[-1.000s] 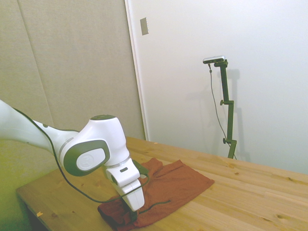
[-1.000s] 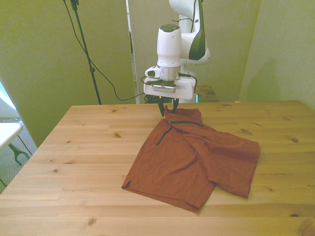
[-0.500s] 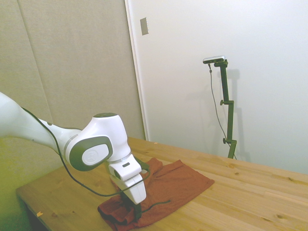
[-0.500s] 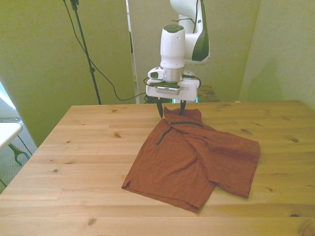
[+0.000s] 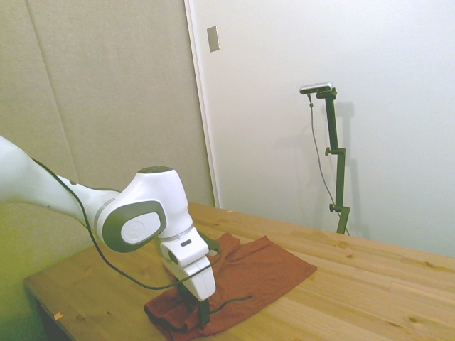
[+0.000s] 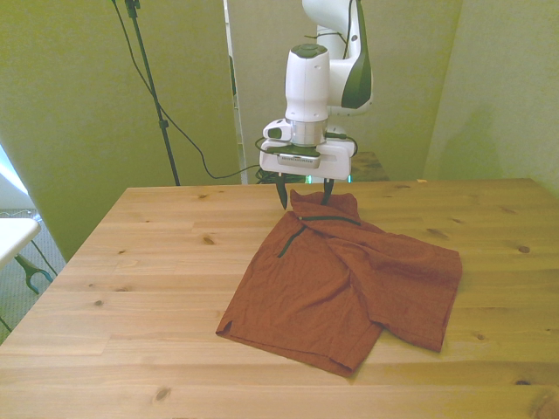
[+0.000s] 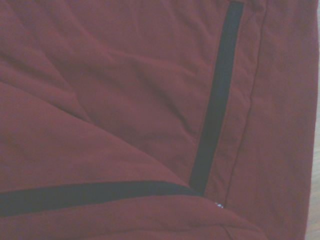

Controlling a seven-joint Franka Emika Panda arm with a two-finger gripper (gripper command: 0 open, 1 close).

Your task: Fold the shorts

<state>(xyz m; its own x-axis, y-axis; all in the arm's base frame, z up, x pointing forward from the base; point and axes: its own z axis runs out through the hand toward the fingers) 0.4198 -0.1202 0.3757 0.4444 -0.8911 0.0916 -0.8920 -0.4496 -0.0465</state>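
A: Where was the gripper (image 6: pixel 304 194) at that moment?

B: Low over the far end of the shorts (image 6: pixel 345 279), its fingers spread apart, one on each side of the raised cloth at that edge. In the front view the tips looked level with the fabric, though I could not tell whether they touched the table (image 6: pixel 131 262).

A: And the shorts themselves?

B: Lying mostly flat and loosely rumpled, stretching away from the gripper toward the table's near edge. Two dark zipper lines (image 7: pixel 212 100) met right beneath the wrist, so the pocket area sat just under it.

A: What was the risk?

B: My guess: the cloth there was bunched and thick, likely the waistband. Closing on it could catch only the top layer, so the lift would peel one ply and leave the rest behind. Or a finger could land on the zipper and slip.

A: Anything else?

B: The cloth is wider than the spread. A single pinch off-centre would let the free side sag and drag, folding crooked
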